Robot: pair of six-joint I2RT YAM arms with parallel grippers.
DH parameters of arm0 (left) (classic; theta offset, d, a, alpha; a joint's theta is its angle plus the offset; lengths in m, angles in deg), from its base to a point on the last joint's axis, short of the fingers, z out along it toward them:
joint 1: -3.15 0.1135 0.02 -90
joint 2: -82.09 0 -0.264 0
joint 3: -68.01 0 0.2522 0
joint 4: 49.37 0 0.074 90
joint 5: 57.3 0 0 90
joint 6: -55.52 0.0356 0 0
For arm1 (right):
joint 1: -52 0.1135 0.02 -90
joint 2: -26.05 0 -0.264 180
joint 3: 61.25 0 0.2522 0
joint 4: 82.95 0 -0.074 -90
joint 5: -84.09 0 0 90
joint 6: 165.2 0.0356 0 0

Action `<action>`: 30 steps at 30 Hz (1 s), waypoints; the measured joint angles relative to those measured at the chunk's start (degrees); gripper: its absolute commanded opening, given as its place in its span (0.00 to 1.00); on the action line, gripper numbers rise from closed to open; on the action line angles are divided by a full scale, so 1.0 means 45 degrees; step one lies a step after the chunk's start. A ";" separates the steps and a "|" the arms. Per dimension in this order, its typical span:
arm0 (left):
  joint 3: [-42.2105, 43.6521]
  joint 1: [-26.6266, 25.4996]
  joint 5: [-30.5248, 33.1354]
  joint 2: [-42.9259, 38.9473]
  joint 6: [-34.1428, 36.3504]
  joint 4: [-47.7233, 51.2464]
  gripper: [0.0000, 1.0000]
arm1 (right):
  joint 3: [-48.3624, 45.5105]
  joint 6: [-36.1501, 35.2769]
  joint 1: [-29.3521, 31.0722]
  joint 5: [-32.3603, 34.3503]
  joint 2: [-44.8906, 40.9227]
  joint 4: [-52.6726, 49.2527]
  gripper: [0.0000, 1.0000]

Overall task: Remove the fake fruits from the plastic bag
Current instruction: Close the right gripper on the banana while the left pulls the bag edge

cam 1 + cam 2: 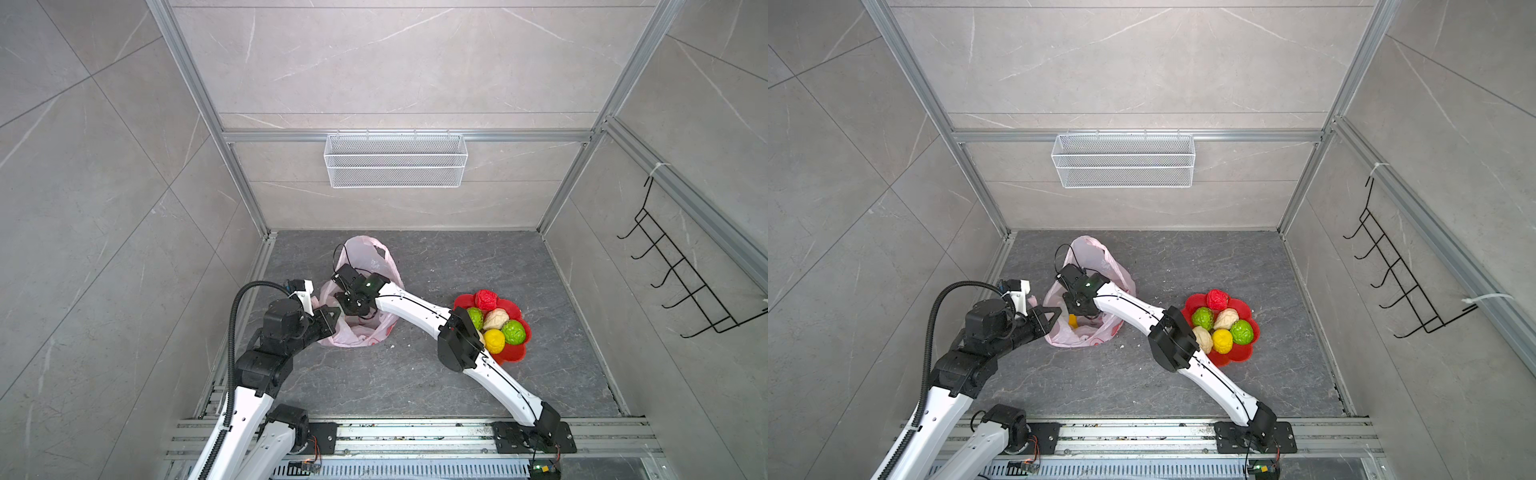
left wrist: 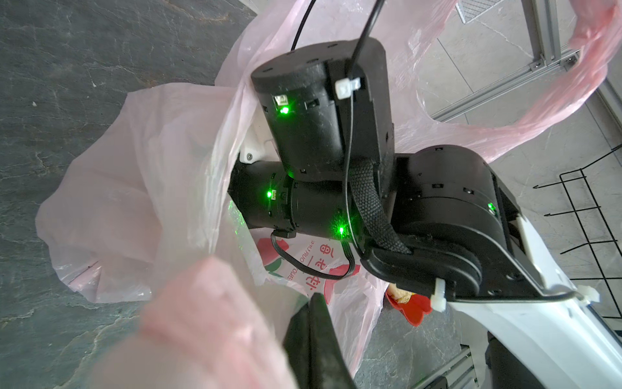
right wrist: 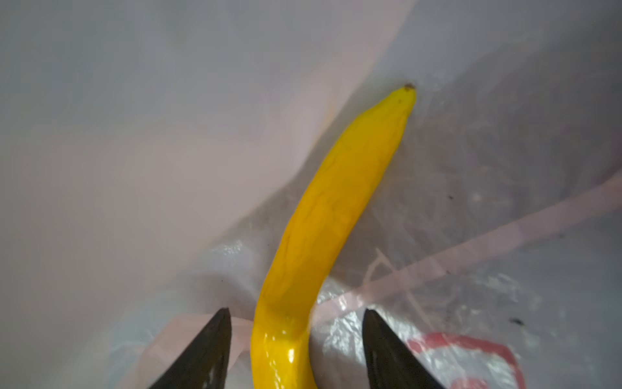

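Grey veined stone floor (image 1: 415, 382) filled the lower middle of both top views, walled in by pale tiles. The plastic bag (image 1: 368, 255) stood open on it, left of centre and well apart from the red flower-shaped dish (image 1: 514, 354) at lower right. That dish held the lumpy balls (image 1: 496, 320): red, two green, cream and yellow, and in a top view another cream one (image 1: 1202, 338) just beside the right arm (image 1: 1173, 345). The left claw (image 1: 330, 318) sat at the bag's left rim, its fingers pressed together on a bunch of pink film. The right claw (image 3: 296, 310) reached down through the bag's mouth; in the right wrist view its fingers (image 3: 205, 350) stood spread on either side of the banana (image 3: 336, 202), with a gap showing on each side. The banana lay inside the bag on its bottom film, near a red print (image 3: 471, 343).
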 measured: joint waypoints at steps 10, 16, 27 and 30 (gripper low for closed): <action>0.0418 0.0000 -0.0175 -0.0306 -0.0287 -0.0248 0.00 | 0.0704 0.0005 0.0102 0.0029 0.0432 -0.0559 0.62; 0.0622 0.0000 -0.0330 -0.0544 -0.0437 -0.0447 0.00 | 0.0996 0.0000 0.0204 0.0311 0.0874 -0.0933 0.56; 0.0665 0.0000 -0.0330 -0.0695 -0.0471 -0.0452 0.00 | 0.1141 -0.0102 0.0282 0.0913 0.0913 -0.1520 0.38; 0.0665 0.0000 -0.0330 -0.0704 -0.0471 -0.0452 0.00 | 0.1141 -0.0170 0.0282 0.1025 0.0913 -0.1695 0.32</action>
